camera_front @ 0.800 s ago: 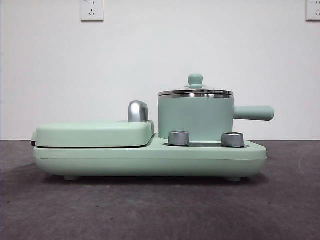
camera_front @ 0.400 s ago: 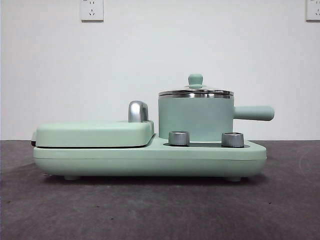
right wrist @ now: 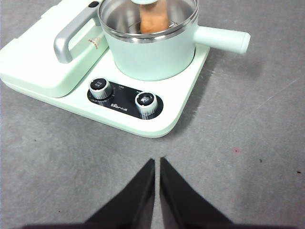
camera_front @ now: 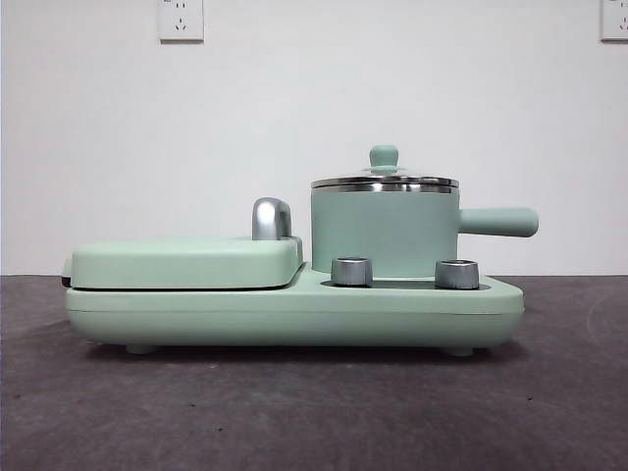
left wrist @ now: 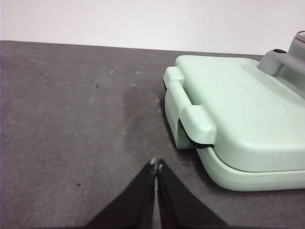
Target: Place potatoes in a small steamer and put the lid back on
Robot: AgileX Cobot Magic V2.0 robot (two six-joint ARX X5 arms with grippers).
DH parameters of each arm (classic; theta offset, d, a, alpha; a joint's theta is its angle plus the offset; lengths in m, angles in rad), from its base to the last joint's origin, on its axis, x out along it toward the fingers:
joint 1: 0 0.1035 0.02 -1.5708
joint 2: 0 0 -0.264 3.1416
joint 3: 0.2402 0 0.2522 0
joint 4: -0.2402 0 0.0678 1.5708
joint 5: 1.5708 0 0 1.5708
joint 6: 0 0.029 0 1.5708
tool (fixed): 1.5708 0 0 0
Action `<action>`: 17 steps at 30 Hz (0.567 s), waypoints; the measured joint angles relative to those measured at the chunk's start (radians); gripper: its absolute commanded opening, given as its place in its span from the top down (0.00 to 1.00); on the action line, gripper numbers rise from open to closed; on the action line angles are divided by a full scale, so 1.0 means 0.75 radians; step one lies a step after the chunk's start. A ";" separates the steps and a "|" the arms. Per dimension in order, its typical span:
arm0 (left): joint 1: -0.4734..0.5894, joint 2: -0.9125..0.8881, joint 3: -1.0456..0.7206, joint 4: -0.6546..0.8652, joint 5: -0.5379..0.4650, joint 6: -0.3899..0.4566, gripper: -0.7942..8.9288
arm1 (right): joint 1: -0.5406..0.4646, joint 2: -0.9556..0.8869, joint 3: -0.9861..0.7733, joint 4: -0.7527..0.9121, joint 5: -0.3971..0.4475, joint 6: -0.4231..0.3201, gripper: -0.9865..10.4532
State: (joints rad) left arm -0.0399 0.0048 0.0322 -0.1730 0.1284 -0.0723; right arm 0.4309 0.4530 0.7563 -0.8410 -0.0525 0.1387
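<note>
The small mint-green steamer (camera_front: 385, 234) stands on the right half of the appliance base, its straight handle (camera_front: 498, 222) pointing right. The glass lid (camera_front: 384, 181) with its mint knob sits on the steamer's rim. In the right wrist view the orange-brown potato (right wrist: 154, 19) shows inside the steamer (right wrist: 150, 52) through the glass. My right gripper (right wrist: 157, 161) is shut and empty, above the mat in front of the appliance. My left gripper (left wrist: 157, 164) is shut and empty, above the mat beside the griddle end. Neither gripper shows in the front view.
The mint-green appliance base (camera_front: 294, 309) carries a flat griddle lid (camera_front: 186, 262) with a chrome handle (camera_front: 271, 218) on its left half and two chrome dials (camera_front: 351, 271) in front of the steamer. Grey mat all around; white wall behind.
</note>
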 measured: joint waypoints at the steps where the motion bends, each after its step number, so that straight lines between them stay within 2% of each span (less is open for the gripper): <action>1: 0.000 0.000 0.000 0.001 0.000 0.000 0.91 | 0.000 0.000 0.000 0.001 0.000 0.000 0.90; 17: 0.000 0.000 0.000 0.002 0.000 0.000 0.91 | -0.009 -0.007 0.000 -0.001 0.000 -0.003 0.90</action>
State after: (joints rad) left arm -0.0399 0.0048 0.0322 -0.1715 0.1284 -0.0723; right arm 0.4240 0.4477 0.7563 -0.8413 -0.0525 0.1364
